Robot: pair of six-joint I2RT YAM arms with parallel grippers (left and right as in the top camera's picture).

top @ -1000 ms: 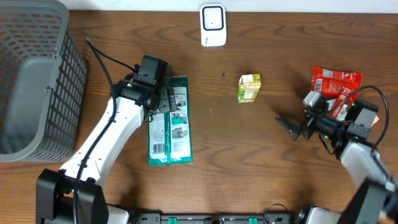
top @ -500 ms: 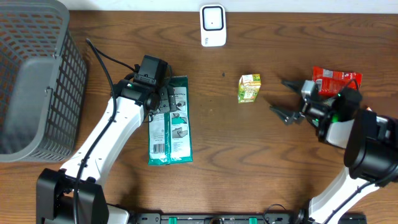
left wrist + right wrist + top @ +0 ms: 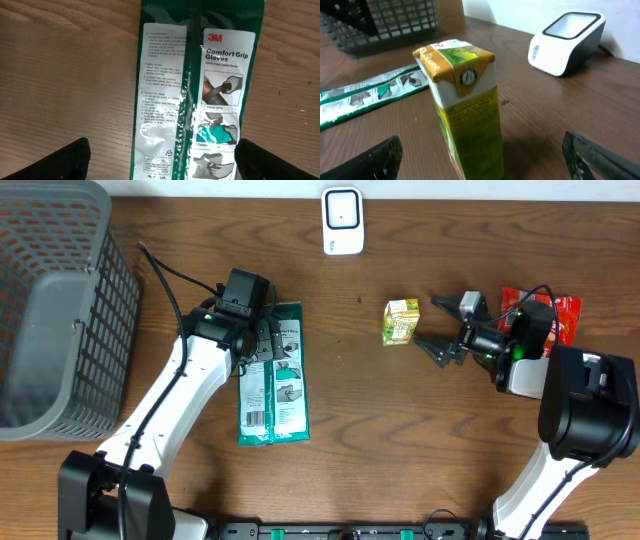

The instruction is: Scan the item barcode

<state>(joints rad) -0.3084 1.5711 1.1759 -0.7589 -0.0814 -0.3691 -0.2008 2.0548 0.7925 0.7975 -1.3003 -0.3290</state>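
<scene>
right gripper (image 3: 428,322) spread wide, at 3 o'clock of juice carton (image 3: 401,321) | risk: one finger bumps first, tall carton may topple

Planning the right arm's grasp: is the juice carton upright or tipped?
Upright: the juice carton stands vertical, folded top uppermost, in the right wrist view.

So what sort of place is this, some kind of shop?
Probably a mock shop checkout on a wooden table: a white barcode scanner at the back, a grey mesh basket to one side, and packaged goods, a juice carton and a gloves pack, between them.
</scene>
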